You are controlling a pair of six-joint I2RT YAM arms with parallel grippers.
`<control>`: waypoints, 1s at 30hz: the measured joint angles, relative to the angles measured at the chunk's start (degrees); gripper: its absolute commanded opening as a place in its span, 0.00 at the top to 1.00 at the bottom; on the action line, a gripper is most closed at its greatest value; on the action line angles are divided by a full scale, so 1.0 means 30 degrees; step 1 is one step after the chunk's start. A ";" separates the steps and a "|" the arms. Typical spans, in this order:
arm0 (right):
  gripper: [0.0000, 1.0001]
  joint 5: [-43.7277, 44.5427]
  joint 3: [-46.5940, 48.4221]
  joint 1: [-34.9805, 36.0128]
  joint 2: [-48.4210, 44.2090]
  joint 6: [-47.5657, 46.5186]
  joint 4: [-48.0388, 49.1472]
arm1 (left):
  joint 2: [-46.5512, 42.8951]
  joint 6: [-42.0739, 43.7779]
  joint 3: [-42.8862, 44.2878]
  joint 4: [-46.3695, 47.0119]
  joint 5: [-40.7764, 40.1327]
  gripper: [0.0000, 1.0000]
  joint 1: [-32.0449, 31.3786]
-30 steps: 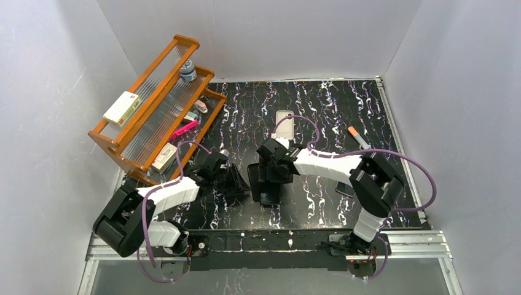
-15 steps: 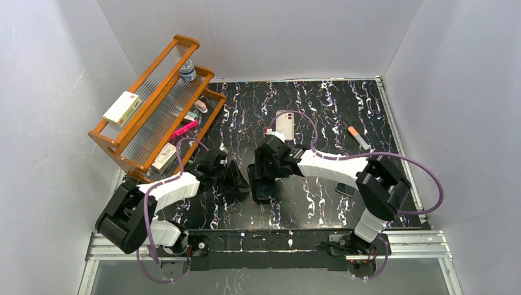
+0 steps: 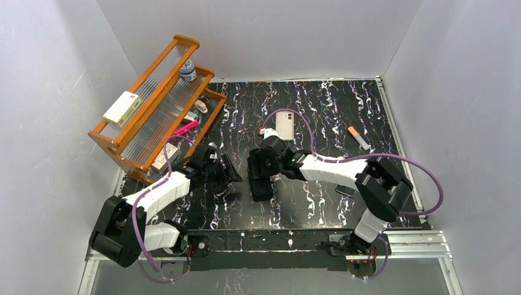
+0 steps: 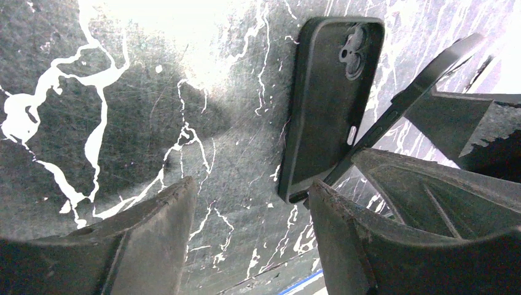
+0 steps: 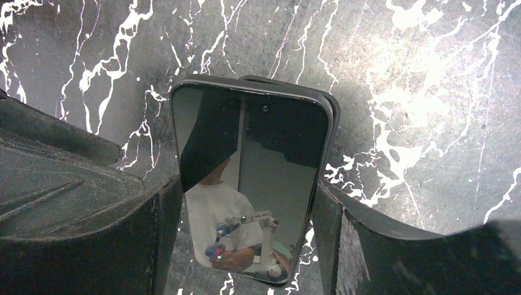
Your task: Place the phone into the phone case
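Right claw (image 5: 246, 215) clamps the one phone (image 5: 252, 153) by its long edges. The long axis runs crosswise to the claw's fingers, tilted, with the lower end meeting the one black case (image 4: 329, 104) flat on the surface (image 3: 319, 104). Left claw (image 4: 250, 190) spread, empty, beside it. One pale shell (image 3: 284, 125) lies beyond.

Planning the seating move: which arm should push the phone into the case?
Right. The right fingers grip the phone, tilted over the black case; the left fingers hang open, empty, beside it.

High rear overview, close downward wrist views, shared table (image 3: 332, 104)
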 measured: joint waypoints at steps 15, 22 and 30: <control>0.54 -0.0510 -0.2433 0.0000 -0.0015 0.0423 0.3002 | 0.0015 0.0168 0.0073 -0.0634 -0.0277 0.38 0.0109; 0.29 -0.0189 -0.2616 0.0204 -0.0423 0.0867 0.2601 | 0.0117 0.0182 0.0073 -0.0634 -0.0262 0.38 0.0109; 0.04 0.0080 -0.2732 0.0284 -0.1282 0.1792 0.0772 | 0.0328 0.0525 0.0350 -0.0656 -0.0160 0.35 0.0109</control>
